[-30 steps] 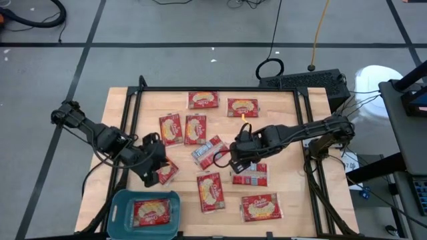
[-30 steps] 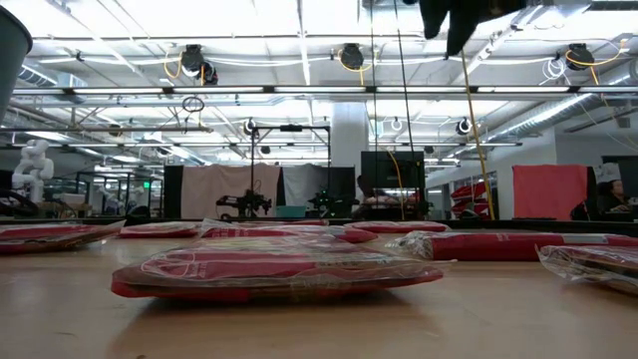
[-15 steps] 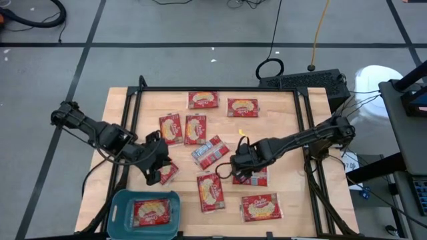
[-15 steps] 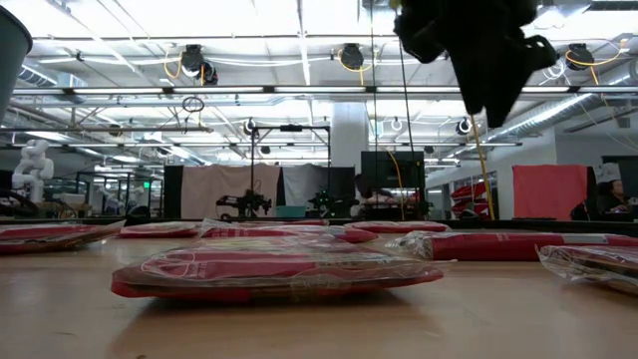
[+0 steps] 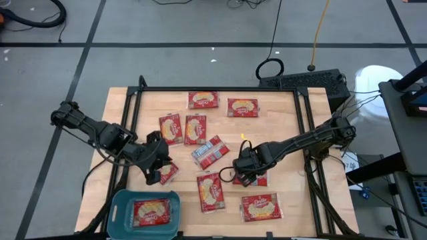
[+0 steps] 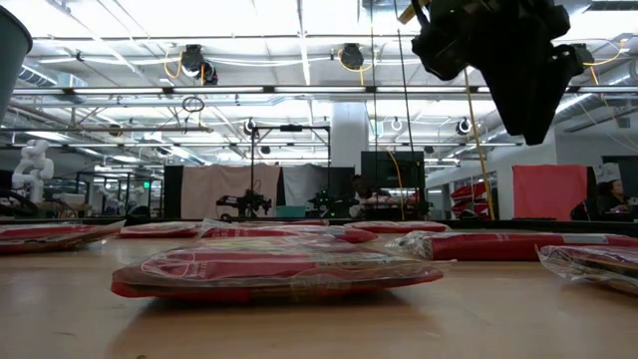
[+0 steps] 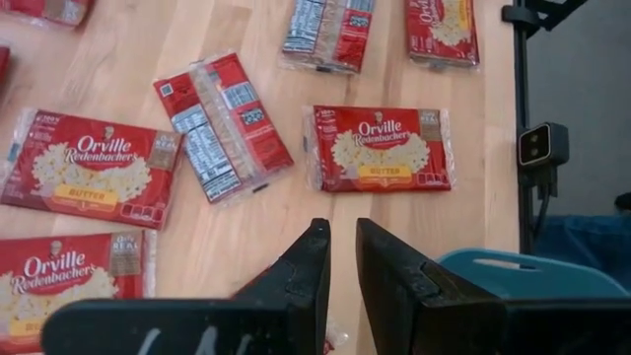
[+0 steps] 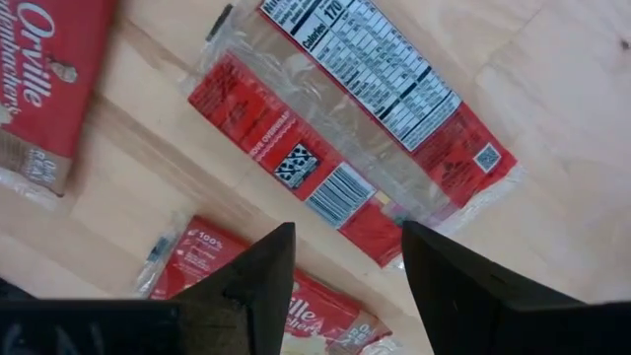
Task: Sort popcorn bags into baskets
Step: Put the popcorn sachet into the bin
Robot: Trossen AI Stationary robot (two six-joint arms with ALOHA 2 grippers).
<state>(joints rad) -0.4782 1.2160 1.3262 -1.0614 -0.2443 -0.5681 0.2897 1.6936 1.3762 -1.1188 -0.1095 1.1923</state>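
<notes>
Red popcorn bags lie scattered flat across the wooden worktop (image 5: 287, 127) — nine of them loose, a few turned to their label side. One more bag (image 5: 151, 213) rests inside the teal basket (image 5: 120, 203), which sits at the worktop's near left corner.

Over on the left, the left end effector (image 5: 155, 175) hangs high above a bag (image 5: 167, 172) just beyond the basket; its fingers (image 7: 314, 276) are nearly together, with only a thin gap and nothing visible between them.

Nearer the middle, the right end effector (image 5: 241, 175) is down over a label-side-up bag (image 5: 255, 177) — its fingers (image 8: 258, 271) spread apart, the wrist view showing the nutrition panel of a bag (image 8: 365, 128) just ahead, nothing gripped.
</notes>
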